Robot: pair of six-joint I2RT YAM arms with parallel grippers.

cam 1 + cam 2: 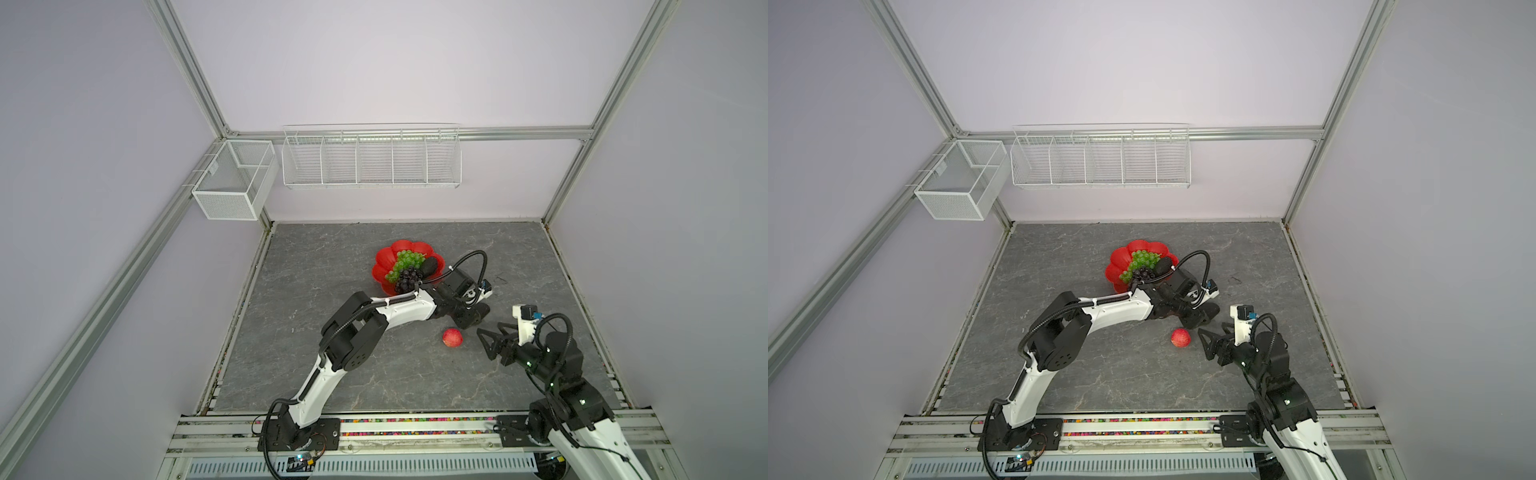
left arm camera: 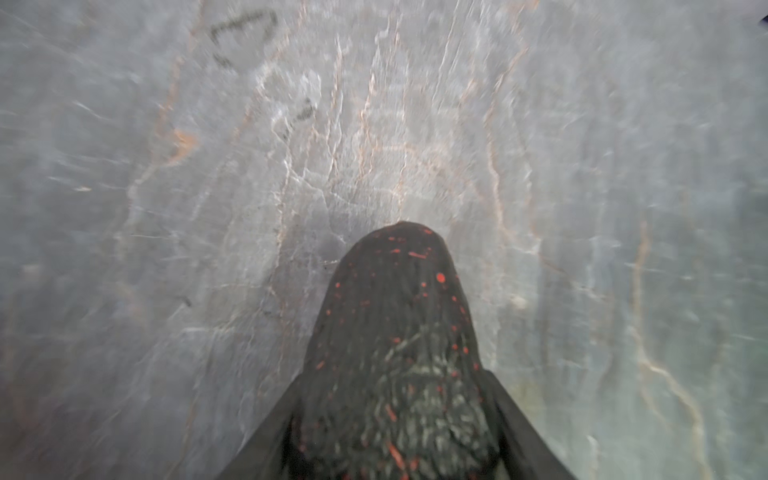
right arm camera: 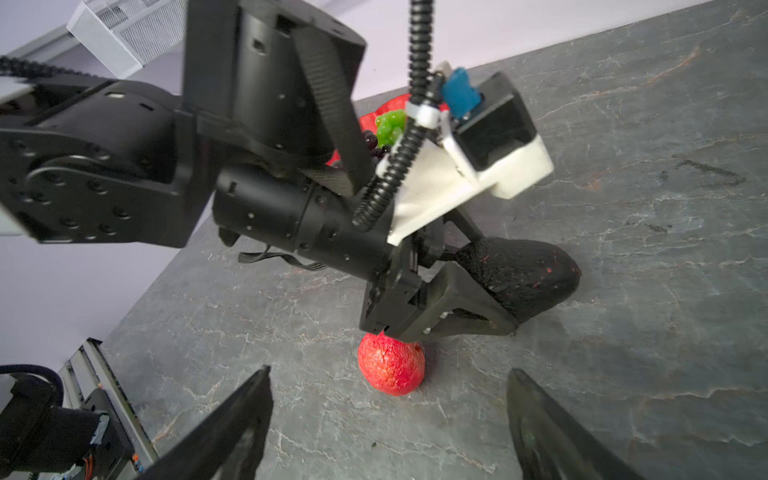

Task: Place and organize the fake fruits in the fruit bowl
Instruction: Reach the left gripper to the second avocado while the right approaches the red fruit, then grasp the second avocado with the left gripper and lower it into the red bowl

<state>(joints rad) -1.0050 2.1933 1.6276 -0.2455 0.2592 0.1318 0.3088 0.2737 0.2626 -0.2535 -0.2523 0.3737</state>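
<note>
The jaws of your right gripper (image 3: 390, 432) stand wide apart with nothing between them, low over the grey table (image 1: 332, 374). The red apple (image 3: 390, 368) lies on the table just beyond their tips. Past it, your left gripper (image 3: 490, 282) is clamped on an avocado (image 3: 532, 270), held low over the table; you cannot tell whether it touches. Farther back sits the red fruit bowl (image 1: 384, 257). It holds the green grape bunch (image 1: 409, 259), the purple grape bunch (image 1: 407, 279) at its near side, and the other avocado (image 1: 430, 264) by its right rim. Two white wire baskets (image 1: 372, 160) hang on the frame, one at the back and one on the left side.
</note>
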